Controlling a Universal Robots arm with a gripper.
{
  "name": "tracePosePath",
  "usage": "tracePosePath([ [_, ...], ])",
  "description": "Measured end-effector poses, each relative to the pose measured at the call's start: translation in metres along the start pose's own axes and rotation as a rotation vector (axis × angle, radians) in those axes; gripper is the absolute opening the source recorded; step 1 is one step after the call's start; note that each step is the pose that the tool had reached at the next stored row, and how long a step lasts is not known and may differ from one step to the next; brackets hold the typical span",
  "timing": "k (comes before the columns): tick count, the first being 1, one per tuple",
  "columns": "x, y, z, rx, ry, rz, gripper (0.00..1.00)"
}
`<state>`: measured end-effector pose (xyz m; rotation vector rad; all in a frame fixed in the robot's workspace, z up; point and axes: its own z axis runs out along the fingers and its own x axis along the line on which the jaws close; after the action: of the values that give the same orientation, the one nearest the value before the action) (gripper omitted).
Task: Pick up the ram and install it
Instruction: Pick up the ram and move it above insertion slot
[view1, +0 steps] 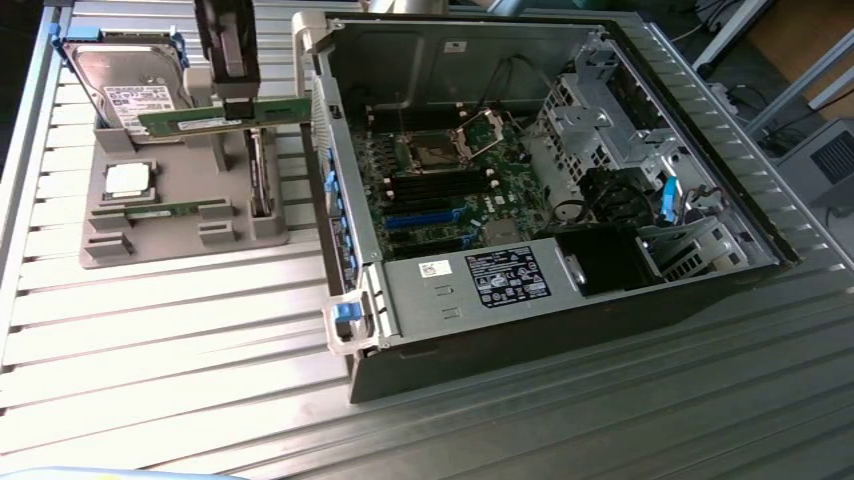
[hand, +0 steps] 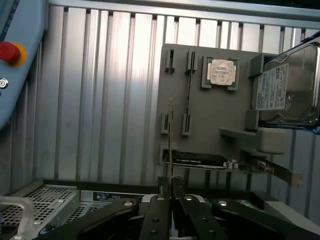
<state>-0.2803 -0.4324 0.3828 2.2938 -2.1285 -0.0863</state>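
Ram (view1: 200, 121), judged light, stiff but brittle, is clamped across its flat faces near mid-length by the closed gripper (hand: 171, 183) and is held just above the grey fixture (view1: 174, 242).

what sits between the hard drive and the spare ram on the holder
The processor, in its own pocket; the wrist view shows it between hard drive and spare ram.

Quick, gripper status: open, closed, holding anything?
The gripper is closed, holding the ram.
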Motion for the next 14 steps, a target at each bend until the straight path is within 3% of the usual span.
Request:
tracePosePath([
  [14,0.004,-0.0566,-0.0027,-0.0010,0.0130,0.001,0.13],
])
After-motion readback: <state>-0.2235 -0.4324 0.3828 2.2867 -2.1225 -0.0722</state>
